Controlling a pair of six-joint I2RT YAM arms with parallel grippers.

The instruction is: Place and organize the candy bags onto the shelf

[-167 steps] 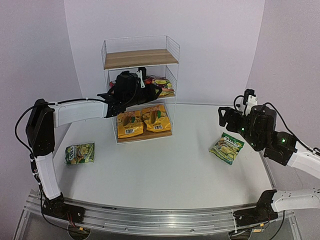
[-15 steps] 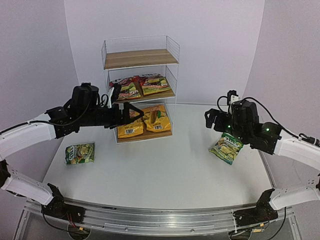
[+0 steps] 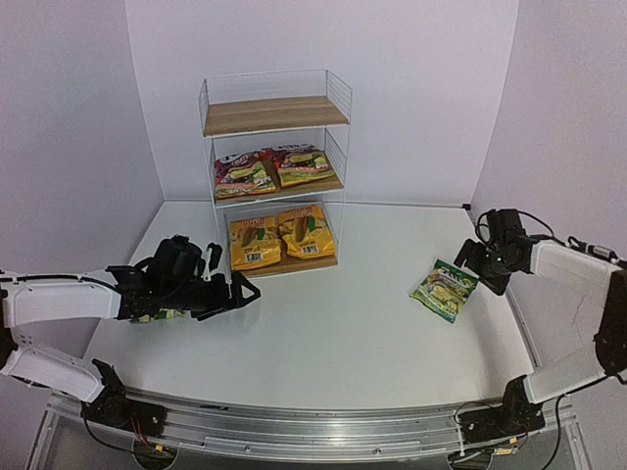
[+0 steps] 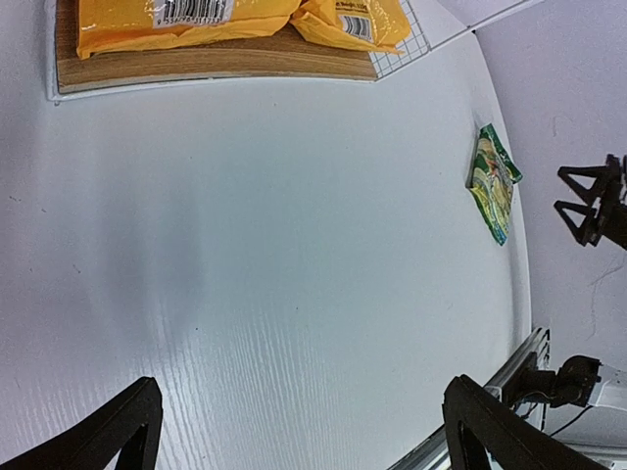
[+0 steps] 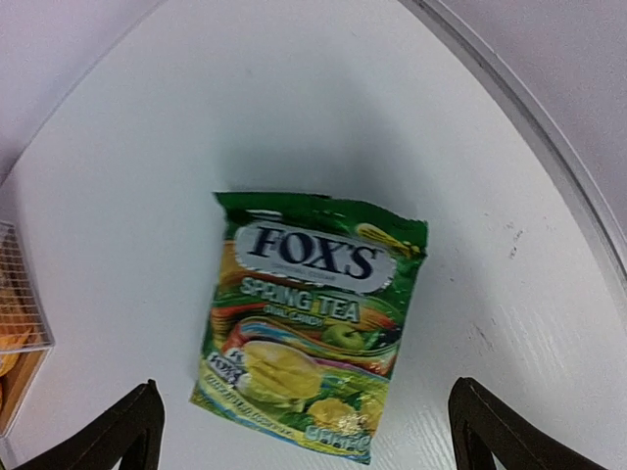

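The shelf (image 3: 336, 98) stands at the back, its top board bare. Two red-magenta candy bags (image 3: 243, 174) (image 3: 302, 164) lie on its middle board and two yellow-orange ones (image 3: 254, 242) (image 3: 304, 231) on the bottom board. A green bag (image 3: 446, 289) lies flat on the table at the right. My right gripper (image 5: 306, 419) hovers open above it (image 5: 309, 323), a finger on either side, not touching. My left gripper (image 3: 230, 294) is open and empty, low over the table at the left. The left arm covers all but a sliver of another green bag (image 3: 162, 314).
The left wrist view shows the shelf's bottom board (image 4: 216, 64), the yellow-orange bags (image 4: 176, 15), the far green bag (image 4: 493, 181) and the right gripper (image 4: 588, 201). A metal rail (image 3: 313, 426) runs along the table's near edge.
The left arm has dropped from in front of the shelf to low over the table at the left. The right arm has come down and to the right, to the green bag.
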